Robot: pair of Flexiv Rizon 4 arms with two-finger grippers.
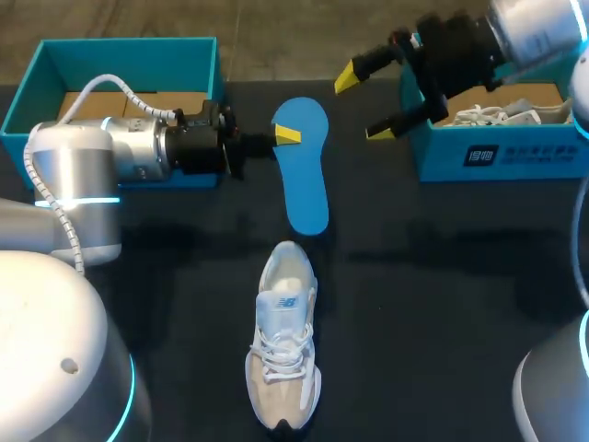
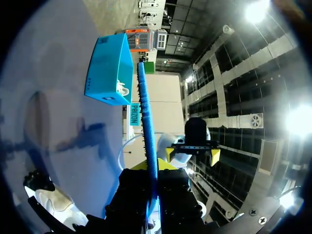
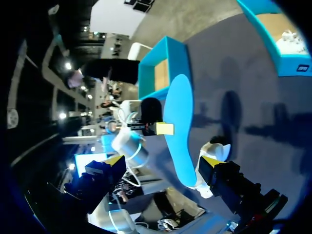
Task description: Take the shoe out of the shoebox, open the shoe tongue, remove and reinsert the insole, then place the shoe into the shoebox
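Shoe (image 1: 283,345) is sitting upright on the dark table (image 1: 442,304), out of both boxes, laces up. Its heel opening is pointing away from the robot.

Blue insole (image 1: 304,170) is out of the shoe and held in the air just beyond the shoe's heel end. It is running lengthwise away from the shoe, narrow end nearest it.

Left gripper (image 1: 285,138) is pinching the insole's side edge up near the broad end, the end farthest from the shoe. One yellow tip is showing on top of the insole and the other is hidden under it. In the left wrist view the insole (image 2: 146,122) is showing edge-on, running straight out from between the fingers of the left gripper (image 2: 151,168).

Right gripper (image 1: 363,104) is hanging beyond the shoe and off to its right. Its fingers are spread wide and gripping nothing. In the right wrist view the insole (image 3: 178,122) and the shoe (image 3: 214,148) are ahead of the right gripper (image 3: 162,161), untouched by it.

An empty teal shoebox (image 1: 129,60) is standing beyond the shoe, far to its left. A second teal shoebox (image 1: 497,157) is standing beyond the shoe, far to its right, holding another white shoe (image 1: 502,112).
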